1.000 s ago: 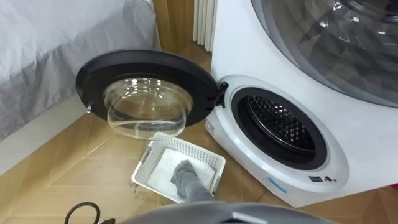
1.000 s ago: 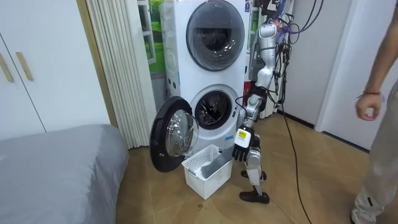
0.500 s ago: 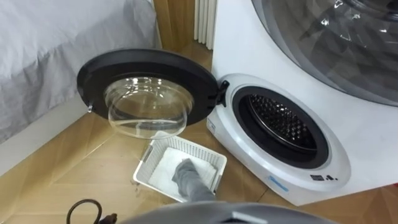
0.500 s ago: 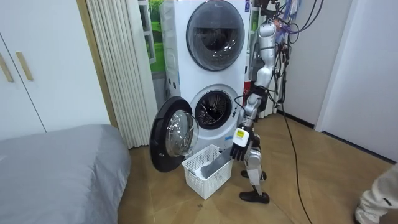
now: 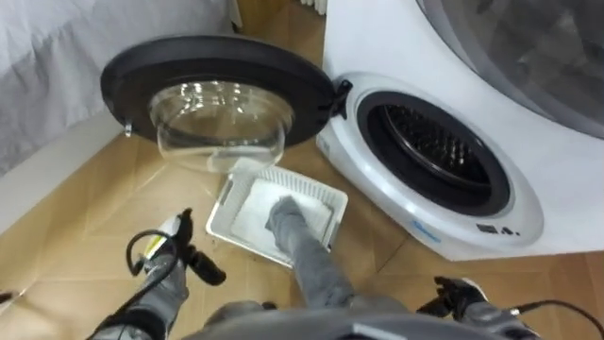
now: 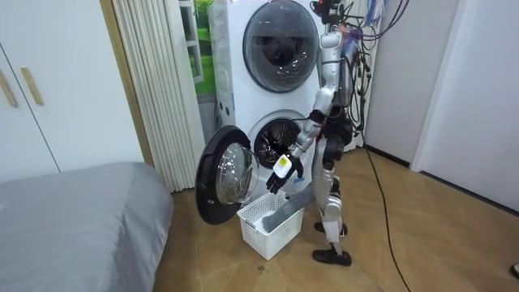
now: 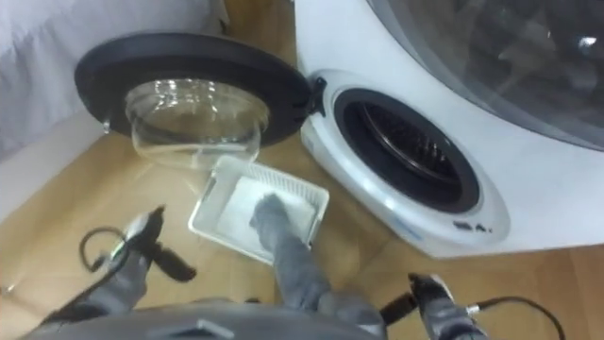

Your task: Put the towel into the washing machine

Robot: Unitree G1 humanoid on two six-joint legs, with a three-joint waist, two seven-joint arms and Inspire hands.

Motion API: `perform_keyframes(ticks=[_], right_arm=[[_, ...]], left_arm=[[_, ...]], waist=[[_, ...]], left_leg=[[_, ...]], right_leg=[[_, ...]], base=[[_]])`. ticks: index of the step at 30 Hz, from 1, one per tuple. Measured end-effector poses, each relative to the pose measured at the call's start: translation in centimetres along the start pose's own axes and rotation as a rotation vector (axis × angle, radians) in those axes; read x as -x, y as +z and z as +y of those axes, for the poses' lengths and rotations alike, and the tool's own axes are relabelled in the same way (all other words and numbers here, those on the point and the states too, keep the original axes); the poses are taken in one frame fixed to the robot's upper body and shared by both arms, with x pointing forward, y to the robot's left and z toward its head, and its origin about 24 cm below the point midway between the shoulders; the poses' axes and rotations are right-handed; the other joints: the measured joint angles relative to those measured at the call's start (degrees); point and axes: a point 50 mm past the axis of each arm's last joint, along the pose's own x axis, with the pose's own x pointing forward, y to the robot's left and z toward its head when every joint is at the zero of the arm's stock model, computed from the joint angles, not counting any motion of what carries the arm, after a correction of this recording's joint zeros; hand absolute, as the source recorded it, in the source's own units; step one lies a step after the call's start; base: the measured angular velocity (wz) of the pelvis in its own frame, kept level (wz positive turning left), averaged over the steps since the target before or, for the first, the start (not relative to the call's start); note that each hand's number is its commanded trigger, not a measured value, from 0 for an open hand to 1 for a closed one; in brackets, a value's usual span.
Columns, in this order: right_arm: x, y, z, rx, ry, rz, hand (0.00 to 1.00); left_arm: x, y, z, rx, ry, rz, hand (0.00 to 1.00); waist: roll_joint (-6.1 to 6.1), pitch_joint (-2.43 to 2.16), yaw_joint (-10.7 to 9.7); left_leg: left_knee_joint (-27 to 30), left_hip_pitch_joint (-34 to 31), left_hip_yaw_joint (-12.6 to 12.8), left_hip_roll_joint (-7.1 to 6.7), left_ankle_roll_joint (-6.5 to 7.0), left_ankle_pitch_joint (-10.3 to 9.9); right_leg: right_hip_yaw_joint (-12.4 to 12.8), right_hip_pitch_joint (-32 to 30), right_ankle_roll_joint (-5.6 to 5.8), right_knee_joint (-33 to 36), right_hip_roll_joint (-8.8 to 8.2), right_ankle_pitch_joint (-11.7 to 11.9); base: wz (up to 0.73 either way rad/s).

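Note:
A grey towel (image 5: 300, 247) lies with one end in a white slatted laundry basket (image 5: 238, 200) and trails over the near rim toward me. The basket stands on the wood floor under the washing machine's round door (image 5: 219, 93), which is swung wide open to the left. The dark drum opening (image 5: 429, 146) gapes to the right of the basket. My left hand (image 5: 168, 257) hovers low at the left, fingers relaxed, apart from the towel. My right hand (image 5: 455, 293) shows at the lower right. In the room view I stand at the basket (image 6: 263, 227), left hand (image 6: 280, 173) raised above it.
A second machine (image 6: 282, 40) is stacked on the washer. A bed with a grey cover (image 6: 73, 219) stands at the room view's left, by a white folding screen (image 6: 158, 89). Bare wood floor (image 5: 85, 227) lies left of the basket.
The head camera has tipped downward. Both arms have come up into view, and the left hand has risen from my side to above the basket. The towel has not moved.

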Motion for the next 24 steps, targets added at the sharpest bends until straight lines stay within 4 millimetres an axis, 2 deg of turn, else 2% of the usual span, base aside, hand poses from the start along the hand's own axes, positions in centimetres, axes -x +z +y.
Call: perform_keyframes(ticks=[1, 4, 6, 8, 10, 14, 17, 18, 19, 21, 24], right_arm=[[-0.1, 1.3, 0.0, 0.007, -0.002, -0.044, 0.0], [-0.2, 3.6, -0.4, 0.035, -0.024, -0.122, 0.0], [-0.1, 5.6, -0.6, 0.043, -0.03, -0.181, 0.0], [-0.1, 6.9, -0.2, 0.047, -0.025, -0.224, 0.0], [0.1, 8.6, -0.1, 0.047, -0.02, -0.285, 0.0], [0.5, 10.9, -0.1, 0.005, -0.016, -0.357, 0.0], [0.7, 11.8, -0.2, -0.069, -0.007, -0.399, 0.0], [0.8, 12.1, -0.3, -0.095, 0.001, -0.416, 0.0], [0.8, 12.4, -0.5, -0.107, 0.003, -0.428, 0.0], [1.1, 13.3, -0.5, -0.156, 0.034, -0.47, 0.0], [1.4, 14.1, -0.5, -0.201, 0.068, -0.52, 0.0]], left_arm=[[-0.1, 0.4, 0.1, -0.034, -0.002, -0.02, 0.0], [-0.6, 2.1, 0.6, -0.085, 0.019, -0.084, 0.0], [-1.1, 4.2, 1.7, -0.14, 0.054, -0.148, 0.0], [-1.3, 5.5, 2.1, -0.176, 0.074, -0.195, 0.0], [-1.4, 6.7, 2.9, -0.194, 0.112, -0.245, 0.0], [-1.7, 8.7, 4.2, -0.237, 0.165, -0.308, 0.0], [-1.7, 10.1, 4.9, -0.316, 0.196, -0.355, 0.0], [-1.7, 10.8, 5.1, -0.36, 0.208, -0.383, 0.0], [-1.7, 11.2, 5.2, -0.378, 0.219, -0.397, 0.0], [-1.6, 12.4, 5.5, -0.448, 0.244, -0.445, 0.0], [-1.4, 13.5, 6.1, -0.521, 0.29, -0.495, 0.0]], waist=[[0.12, 0.7, -1.1], [0.63, 1.19, -1.9], [0.53, 1.77, -2.5], [0.7, 2.07, -2.5], [0.61, 2.78, -2.5], [0.86, 3.36, -2.9], [0.76, 3.71, -4.3], [0.63, 3.77, -4.3], [0.65, 3.87, -4.4], [0.7, 4.02, -4.9], [0.74, 4.07, -5.8]], left_leg=[[3.2, -2.6, -0.1, -0.04, 0.6, -0.6], [7.0, -7.6, -0.5, 0.03, 0.9, -1.3], [10.6, -12.1, -0.1, 0.31, 1.17, -1.7], [14.3, -15.4, 0.1, 0.94, 1.38, -2.6], [16.9, -18.7, 0.1, 1.35, 1.49, -3.9], [22.0, -26.5, -0.4, 1.93, 1.7, -6.0], [27.1, -32.1, -0.4, 2.25, 2.08, -7.6], [28.9, -34.0, -0.4, 2.3, 2.32, -9.2], [30.3, -35.2, -0.4, 2.46, 2.36, -10.0], [35.6, -39.8, -0.4, 3.36, 2.67, -11.8], [41.2, -44.6, 0.3, 4.76, 2.99, -13.2]], right_leg=[[1.0, -1.0, -0.04, 0.8, -0.09, 0.0], [2.5, -5.4, 0.01, 3.1, 0.07, 0.0], [1.8, -10.4, 0.02, 6.3, 0.17, 0.0], [1.6, -12.8, 0.02, 7.6, 0.51, 0.0], [1.3, -16.9, 0.28, 10.4, 0.95, -0.2], [-0.8, -25.2, 0.48, 15.3, 1.06, -0.3], [-1.8, -30.8, 0.59, 19.6, 0.92, -1.1], [-1.9, -32.9, 0.7, 21.3, 0.92, -2.3], [-2.0, -34.2, 0.71, 22.5, 0.98, -2.5], [-1.9, -38.9, 1.0, 27.1, 1.58, -3.2], [-1.8, -43.8, 1.04, 31.8, 2.03, -3.5]], base=[[-0.17], [-0.1], [-0.02], [-0.19], [-0.34], [-0.2], [-0.04], [-0.09], [-0.19], [-0.19], [-0.15]])
